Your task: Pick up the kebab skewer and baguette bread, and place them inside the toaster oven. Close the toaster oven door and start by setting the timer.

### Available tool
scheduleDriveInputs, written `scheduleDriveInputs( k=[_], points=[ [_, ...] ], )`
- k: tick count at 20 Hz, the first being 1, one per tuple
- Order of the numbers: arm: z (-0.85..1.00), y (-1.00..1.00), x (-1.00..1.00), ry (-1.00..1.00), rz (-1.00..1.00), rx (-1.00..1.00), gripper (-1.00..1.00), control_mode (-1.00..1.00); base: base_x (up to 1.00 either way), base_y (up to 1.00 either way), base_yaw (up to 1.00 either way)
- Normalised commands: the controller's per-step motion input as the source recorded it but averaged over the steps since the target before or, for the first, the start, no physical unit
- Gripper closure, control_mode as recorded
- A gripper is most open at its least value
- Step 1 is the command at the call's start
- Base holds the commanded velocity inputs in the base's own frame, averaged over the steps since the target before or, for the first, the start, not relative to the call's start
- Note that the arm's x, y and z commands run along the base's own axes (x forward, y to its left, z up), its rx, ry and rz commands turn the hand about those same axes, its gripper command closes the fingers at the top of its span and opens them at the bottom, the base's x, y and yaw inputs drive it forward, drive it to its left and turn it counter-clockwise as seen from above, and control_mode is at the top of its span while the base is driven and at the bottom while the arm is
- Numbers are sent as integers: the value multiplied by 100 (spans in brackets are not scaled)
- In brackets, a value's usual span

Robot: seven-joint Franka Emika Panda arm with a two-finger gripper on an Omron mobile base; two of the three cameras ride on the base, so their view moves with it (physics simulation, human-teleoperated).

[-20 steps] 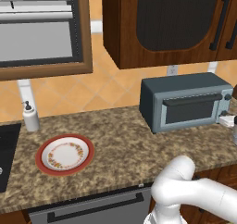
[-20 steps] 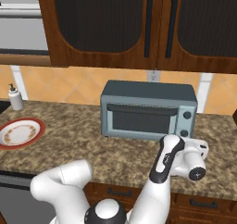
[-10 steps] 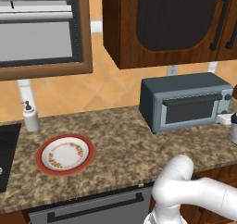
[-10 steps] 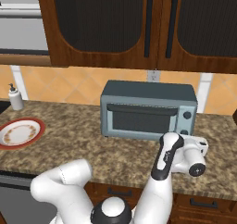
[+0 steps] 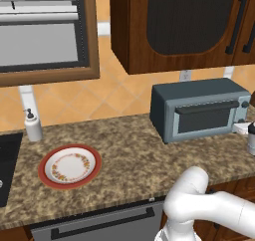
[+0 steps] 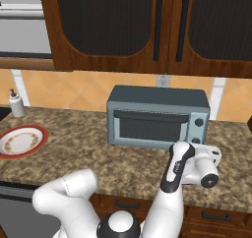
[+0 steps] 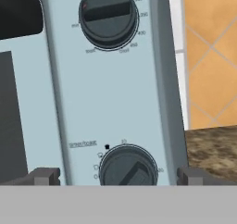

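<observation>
The blue-grey toaster oven (image 5: 172,103) (image 6: 157,97) stands on the counter with its door (image 5: 205,120) (image 6: 150,130) shut, bar handle along the top. My gripper (image 6: 210,152) (image 7: 118,177) is open right in front of the oven's right knob strip. In the hand view its fingertips (image 7: 44,176) flank the lower timer knob (image 7: 127,167) without touching it, and the upper temperature knob (image 7: 109,17) sits above. The kebab skewer and the baguette bread are hidden from view.
A red-rimmed plate (image 5: 69,165) (image 6: 19,141) lies bare on the counter to the left. A soap dispenser (image 5: 33,125) stands by the wall near the sink edge (image 5: 7,165). Dark wooden cabinets (image 6: 147,25) hang above the oven. A dishwasher front (image 5: 99,222) is below the counter.
The hand has edged a little closer to the oven's knob strip. The jaws stay wide open, and the oven and plate have not moved.
</observation>
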Motion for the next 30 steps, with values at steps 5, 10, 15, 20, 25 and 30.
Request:
scheduleDriveInputs(
  k=[5,10,15,20,25,30],
  points=[
    [0,0,0,0,0,0,100,-100,0,0,0],
    [0,0,0,0,0,0,100,-100,0,0,0],
    [0,0,0,0,0,0,100,-100,0,0,0],
    [-3,0,0,0,0,6,100,-100,0,0,0],
    [-13,0,0,0,0,16,100,-100,0,0,0],
    [-10,0,0,0,0,18,100,-100,0,0,0]
  ],
)
